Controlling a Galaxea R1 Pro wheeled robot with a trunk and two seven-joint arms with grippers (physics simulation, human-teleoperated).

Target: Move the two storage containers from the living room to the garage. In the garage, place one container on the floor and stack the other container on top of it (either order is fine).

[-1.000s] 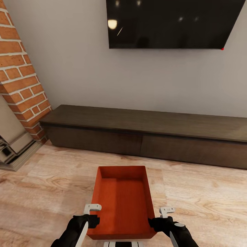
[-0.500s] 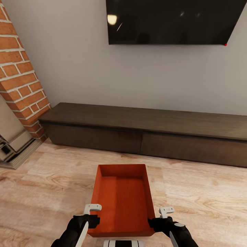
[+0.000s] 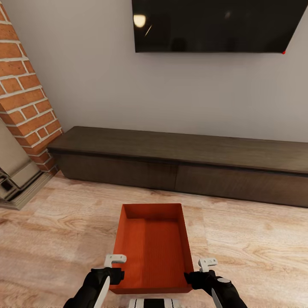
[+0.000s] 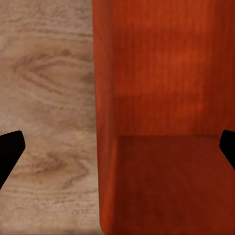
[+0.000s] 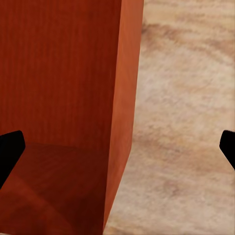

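Note:
One red-orange storage container (image 3: 152,246) stands open-topped on the light wood floor (image 3: 256,256) of the living room, directly in front of me. My left gripper (image 3: 116,268) is at its near left corner and my right gripper (image 3: 201,269) at its near right corner. In the left wrist view the left gripper (image 4: 117,147) is open, its dark fingertips (image 4: 10,149) far apart astride the container's side wall (image 4: 105,98). The right wrist view shows my right gripper (image 5: 117,147) open in the same way astride the other wall (image 5: 125,98). Neither set of fingers presses the walls.
A long dark low cabinet (image 3: 184,167) runs along the beige wall ahead, under a wall TV (image 3: 214,25). A red-brick fireplace (image 3: 25,107) with a pale hearth (image 3: 17,184) stands at the left. Wood floor lies open on both sides of the container.
The whole picture has shifted: TV, cabinet and container sit slightly higher, so the camera moved. Both grippers keep their place in the view and stay open.

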